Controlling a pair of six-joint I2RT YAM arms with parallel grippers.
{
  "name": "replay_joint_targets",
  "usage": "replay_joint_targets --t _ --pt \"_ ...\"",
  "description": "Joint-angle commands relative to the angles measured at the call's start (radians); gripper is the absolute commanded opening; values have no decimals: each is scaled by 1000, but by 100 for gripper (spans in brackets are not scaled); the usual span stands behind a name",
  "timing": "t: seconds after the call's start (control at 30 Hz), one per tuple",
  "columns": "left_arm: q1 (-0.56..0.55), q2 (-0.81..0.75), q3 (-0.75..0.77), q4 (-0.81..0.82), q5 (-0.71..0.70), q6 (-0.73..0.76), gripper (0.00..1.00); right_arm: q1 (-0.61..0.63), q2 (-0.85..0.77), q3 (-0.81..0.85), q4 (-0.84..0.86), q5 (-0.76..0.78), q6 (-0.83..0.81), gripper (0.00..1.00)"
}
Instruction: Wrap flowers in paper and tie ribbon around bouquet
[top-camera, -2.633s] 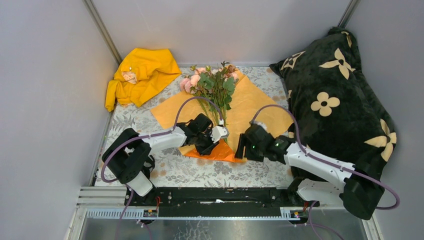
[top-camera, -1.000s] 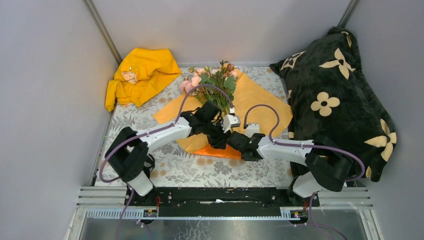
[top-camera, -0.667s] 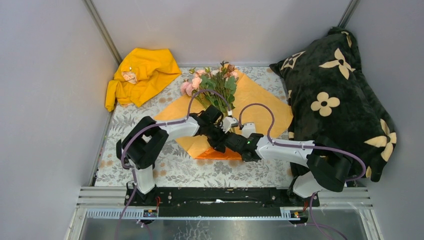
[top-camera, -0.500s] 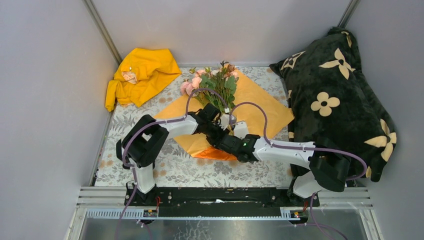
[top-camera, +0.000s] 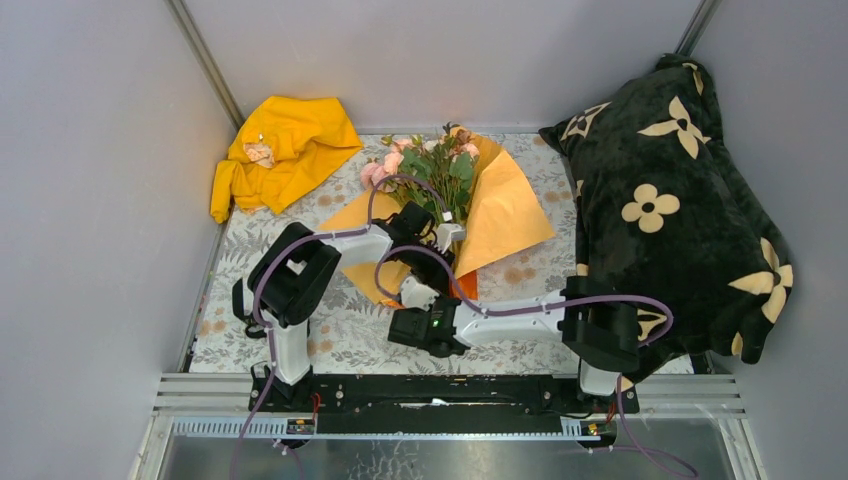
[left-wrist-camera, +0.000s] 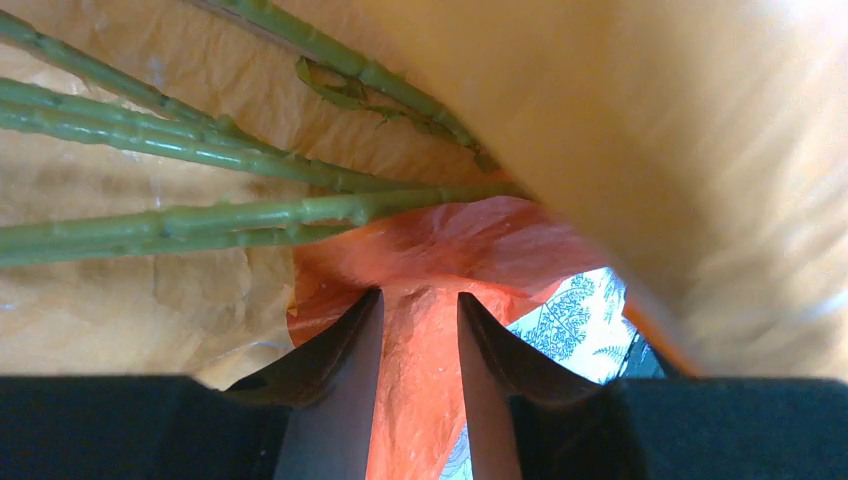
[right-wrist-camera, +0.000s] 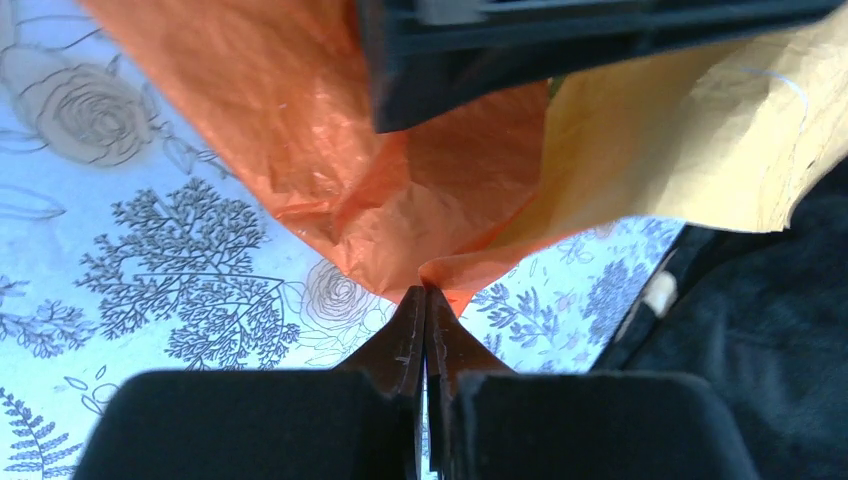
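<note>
Pair of arms, left arm (top-camera: 350, 246) and right arm (top-camera: 515, 318): white link shells, black joint housings, a looping purple cable (top-camera: 610, 298) along each, a green indicator light (top-camera: 434, 322) near the right wrist, left gripper (left-wrist-camera: 420, 296) and right gripper (right-wrist-camera: 425, 293) with dark tapered fingers (left-wrist-camera: 335, 390), black base rail (top-camera: 440, 392).

The flowers (top-camera: 430, 165), pale pink roses with green leaves, are laid with their heads toward the far edge of the desk (top-camera: 340, 340). Their thin green stems (left-wrist-camera: 200, 215) are fanned over the paper (top-camera: 505, 210). This creased orange sheet is raised on its right side and curled toward the stems as a loose cone. Its near tip is gathered and pinched in the right end effector (right-wrist-camera: 424, 295).
</note>
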Motion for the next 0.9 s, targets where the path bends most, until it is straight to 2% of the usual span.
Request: replay_joint_targets --t 0.0,0.3,0.6,0.87 --pt "14 65 -27 -2 -79 18 41 44 39 62 31 62 -179 0" --pt "98 38 -17 -11 -23 18 41 58 117 25 208 5 -410 0" --pt "192 -121 67 -129 -64 18 41 57 226 57 192 -40 -455 0" --pt "169 -270 202 -126 -43 18 41 57 261 85 170 -42 -470 0"
